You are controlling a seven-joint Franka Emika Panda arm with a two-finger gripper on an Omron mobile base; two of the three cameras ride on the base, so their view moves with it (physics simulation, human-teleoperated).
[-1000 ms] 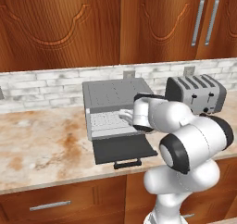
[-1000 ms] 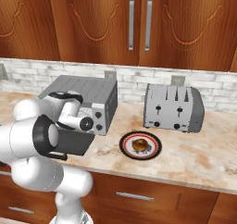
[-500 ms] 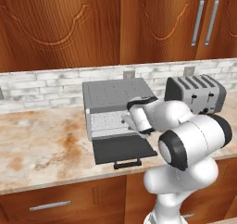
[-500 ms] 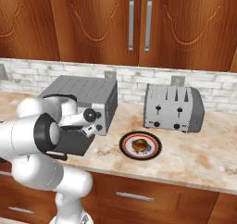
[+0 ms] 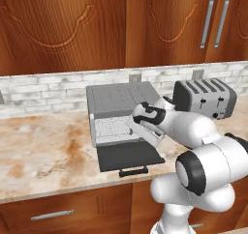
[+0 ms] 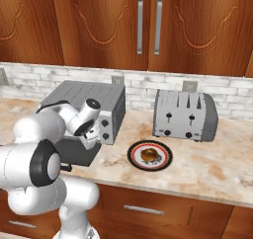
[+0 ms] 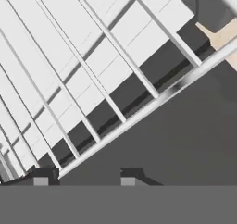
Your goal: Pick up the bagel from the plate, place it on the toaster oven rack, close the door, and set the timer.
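Note:
The bagel [image 6: 149,154] lies on the red-rimmed plate [image 6: 131,155] on the counter, to the right of the toaster oven [image 6: 84,95] and well away from the hand. The oven's door [image 5: 128,155] hangs open, flat over the counter. Inside, the wire rack [image 5: 114,129] reaches to the cavity's front. My gripper [image 5: 135,128] hovers at the right front of the oven mouth, just above the rack's front bar [image 7: 139,112] and the door [image 7: 180,144]. In the hand view its fingertips [image 7: 40,181] stand apart around the gripper [image 7: 84,181], with nothing between them.
A silver four-slot toaster [image 6: 185,115] stands against the brick backsplash right of the oven, behind the plate. Wooden cabinets hang above. The marble counter [image 5: 43,146] stretches left of the oven. The oven's knobs [image 6: 105,129] face right of the cavity.
The fingers have drawn closer together. The hand has shifted slightly at the oven mouth. Bagel, plate and door stay where they were.

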